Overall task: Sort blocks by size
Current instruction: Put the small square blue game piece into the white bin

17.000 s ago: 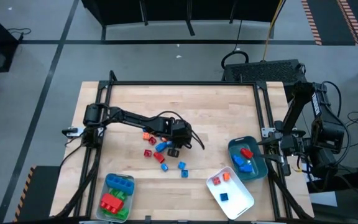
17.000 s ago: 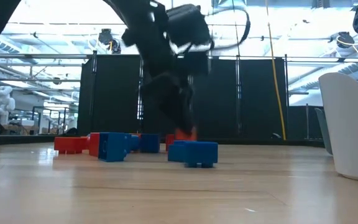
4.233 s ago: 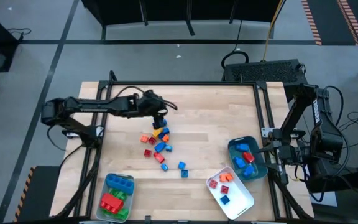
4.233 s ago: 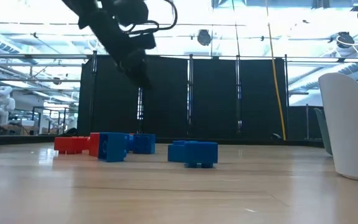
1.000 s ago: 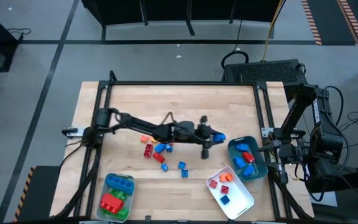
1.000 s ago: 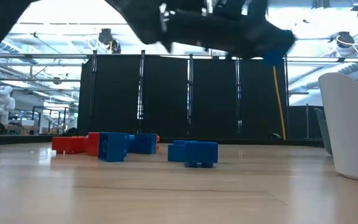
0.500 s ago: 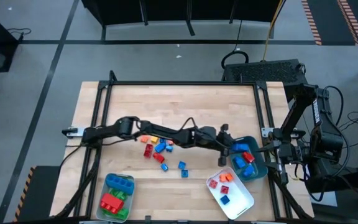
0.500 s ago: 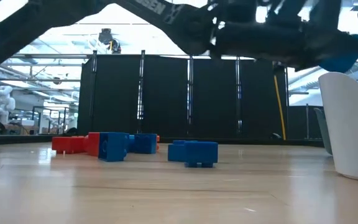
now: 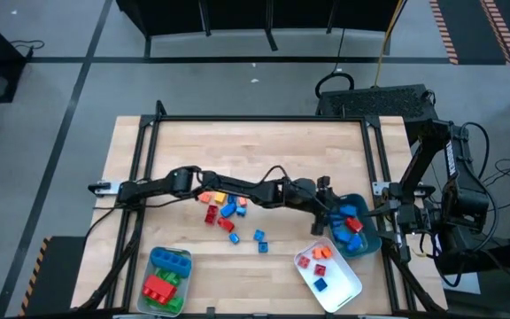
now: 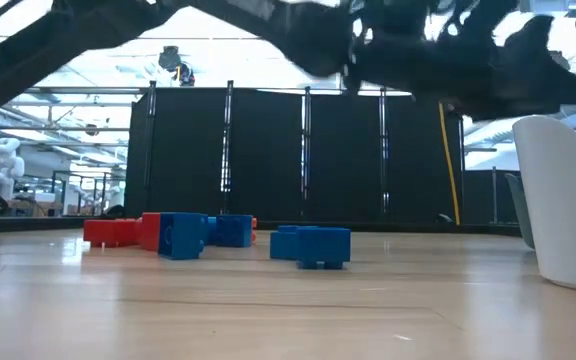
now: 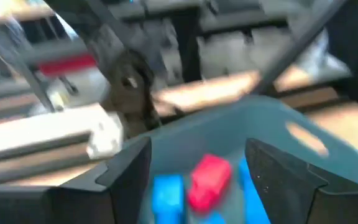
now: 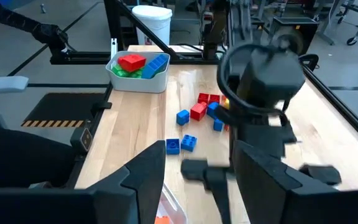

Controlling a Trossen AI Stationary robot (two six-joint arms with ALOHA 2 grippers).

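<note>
My left gripper [image 9: 335,213] reaches across the table and hangs open over the teal tray [image 9: 361,251] at the right. In the left wrist view its gap [image 11: 197,180] is empty, and a red block [image 11: 209,177] and a blue block [image 11: 166,190] lie in the tray below. Loose blocks [image 9: 224,211] in blue, red and orange lie on the table's middle, and two blue ones [image 9: 259,237] lie nearer the front. My right gripper [image 12: 197,186] waits open at the table's right edge, beside the teal tray.
A white tray [image 9: 348,288] at the front right holds small red, orange and blue blocks. A pale tray [image 9: 153,259] at the front left holds long green, red and blue blocks. My left arm [image 9: 237,188] stretches over the loose pile.
My left gripper has carried a blue block toward the table's right edge, over the teal tray. There it has opened. The blue block no longer shows between its fingers.
</note>
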